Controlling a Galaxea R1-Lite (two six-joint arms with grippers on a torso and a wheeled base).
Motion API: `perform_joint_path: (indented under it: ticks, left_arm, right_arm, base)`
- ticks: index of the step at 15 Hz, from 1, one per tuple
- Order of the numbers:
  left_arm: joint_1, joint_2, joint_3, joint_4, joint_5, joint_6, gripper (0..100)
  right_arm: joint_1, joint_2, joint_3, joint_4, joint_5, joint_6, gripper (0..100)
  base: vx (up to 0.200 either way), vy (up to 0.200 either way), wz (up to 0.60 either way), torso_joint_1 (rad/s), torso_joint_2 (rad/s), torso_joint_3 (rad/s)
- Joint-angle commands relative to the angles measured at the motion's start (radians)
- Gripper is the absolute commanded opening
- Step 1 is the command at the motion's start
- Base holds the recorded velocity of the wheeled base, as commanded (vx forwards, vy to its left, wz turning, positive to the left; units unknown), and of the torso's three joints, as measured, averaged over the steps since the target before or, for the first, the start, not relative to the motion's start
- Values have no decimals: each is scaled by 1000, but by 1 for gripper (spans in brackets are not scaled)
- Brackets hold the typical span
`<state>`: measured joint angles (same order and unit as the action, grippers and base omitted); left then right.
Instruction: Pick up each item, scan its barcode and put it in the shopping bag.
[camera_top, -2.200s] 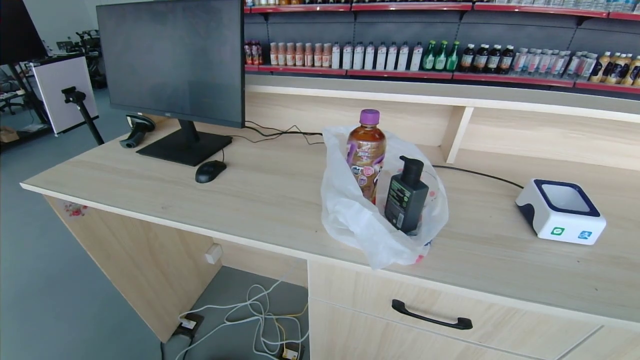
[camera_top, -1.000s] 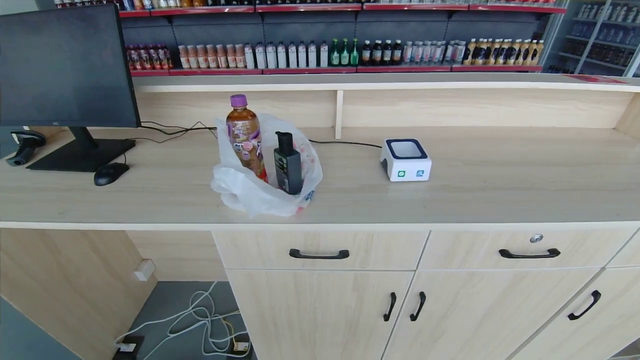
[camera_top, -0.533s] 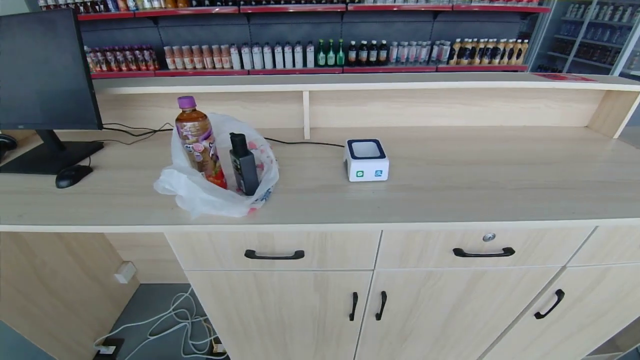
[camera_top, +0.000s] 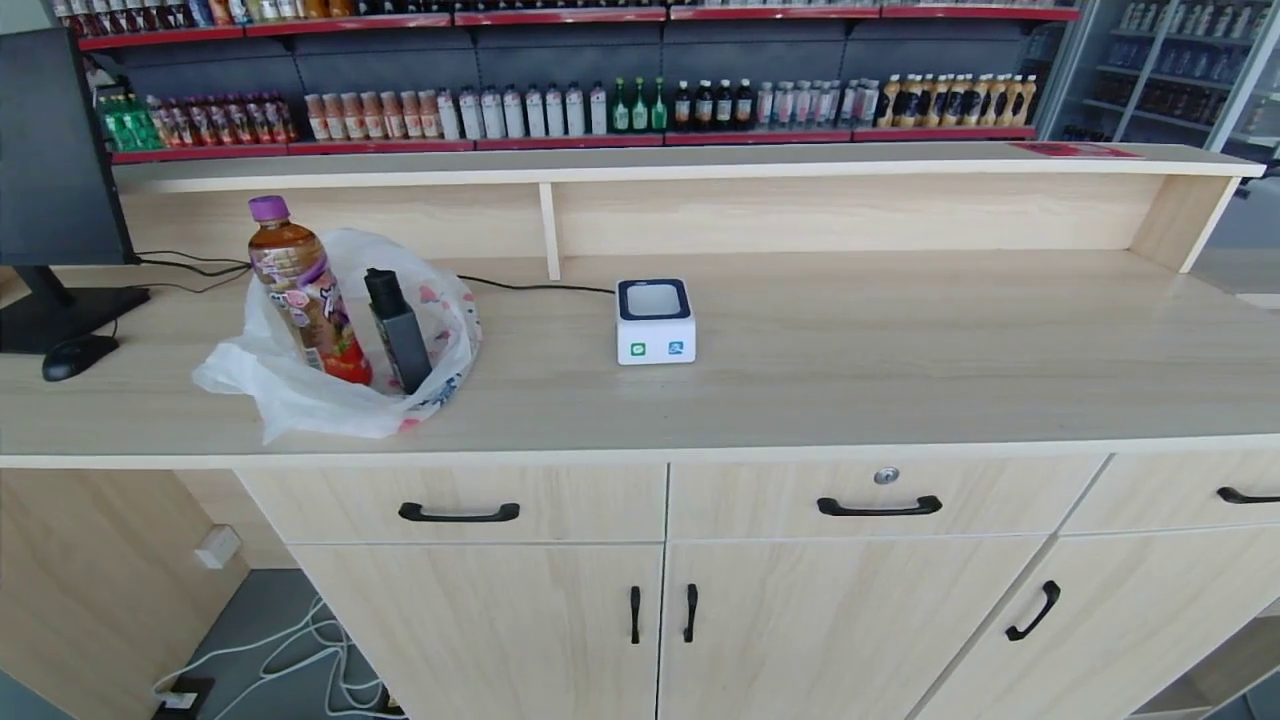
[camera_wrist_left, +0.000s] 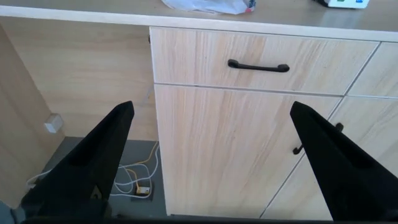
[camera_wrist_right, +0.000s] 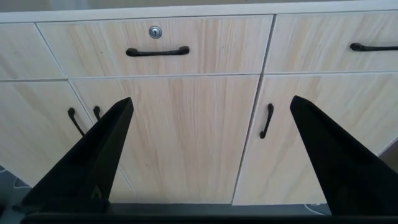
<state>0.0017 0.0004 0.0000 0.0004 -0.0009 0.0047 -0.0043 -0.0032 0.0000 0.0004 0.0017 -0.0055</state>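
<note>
Holds nothing: left gripper (camera_wrist_left: 211, 109) and right gripper (camera_wrist_right: 211, 102) spread wide, down by the cupboard doors (camera_wrist_right: 174, 137). Up on the counter (camera_top: 900, 350), bag (camera_top: 300, 405) with tea bottle (camera_top: 300, 290) and black bottle (camera_top: 397, 335) inside, at 9 o'clock from scanner (camera_top: 655, 322).

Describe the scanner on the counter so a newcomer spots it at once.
Find the long wooden counter below the drink shelves. Near its middle, right of the plastic bag, sits the scanner, with a black cable trailing behind it. It is the only white box there, with a dark-rimmed window on top and two small icons on its front.
</note>
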Motion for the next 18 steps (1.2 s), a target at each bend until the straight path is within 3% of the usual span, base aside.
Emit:
perform_joint_path:
  ticks: [1,16,18]
  left_arm:
    - [0,1,0,1,1,-2,100]
    - [0,1,0,-5,5,-28,100]
    - [0,1,0,-5,4,-20,100]
  right_arm:
    - [0,3,0,0,0,-1,100]
    - [0,3,0,0,0,18,100]
    - [0,3,0,0,0,29,100]
  base:
    - [0,0,0,0,0,0]
    - [-200,0,0,1,2,1]
    - [0,0,0,0,0,0]
